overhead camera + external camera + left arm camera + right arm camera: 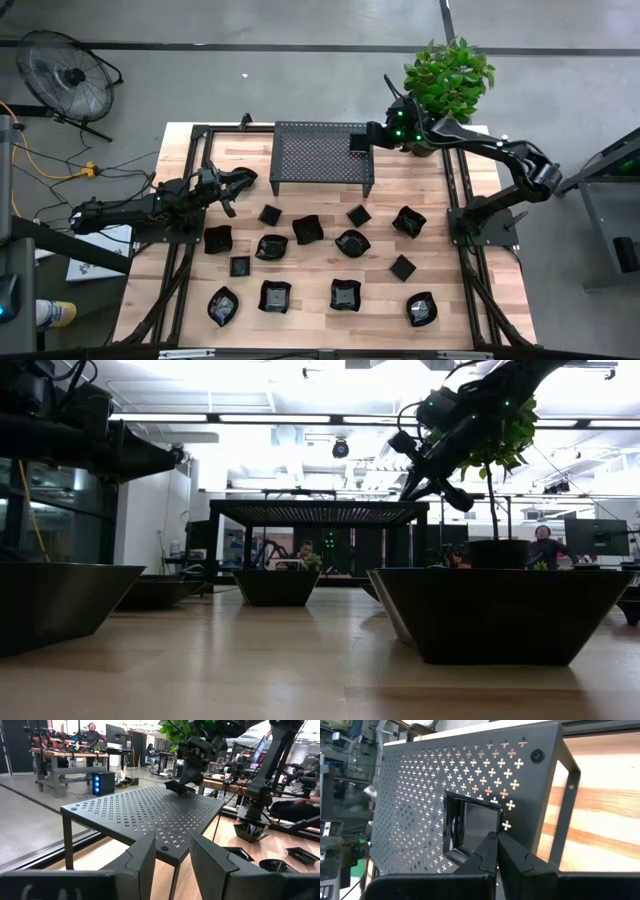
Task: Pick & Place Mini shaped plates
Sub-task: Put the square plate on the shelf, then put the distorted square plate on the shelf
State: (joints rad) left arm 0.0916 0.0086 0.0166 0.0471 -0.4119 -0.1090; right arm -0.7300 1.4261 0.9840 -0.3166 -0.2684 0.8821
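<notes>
A black perforated rack stands at the table's far middle. Over its far right corner my right gripper is shut on a small square mini shaped plate, glossy black. Several more mini shaped plates lie spread over the wooden table nearer the front, bottoms down. My left gripper waits open at the table's left side, level, pointing at the rack, with nothing between its fingers. My right gripper pinches the square plate's rim between its two fingers on the side facing the arm. The fingers slant down from the table's far right. The plate sits tilted at the rack's top; whether its lower edge rests on the rack I cannot tell.
A potted green plant stands just behind my right gripper at the far right. A floor fan is beyond the table's far left corner. Black frame rails run along both table sides. People sit at desks in the room behind.
</notes>
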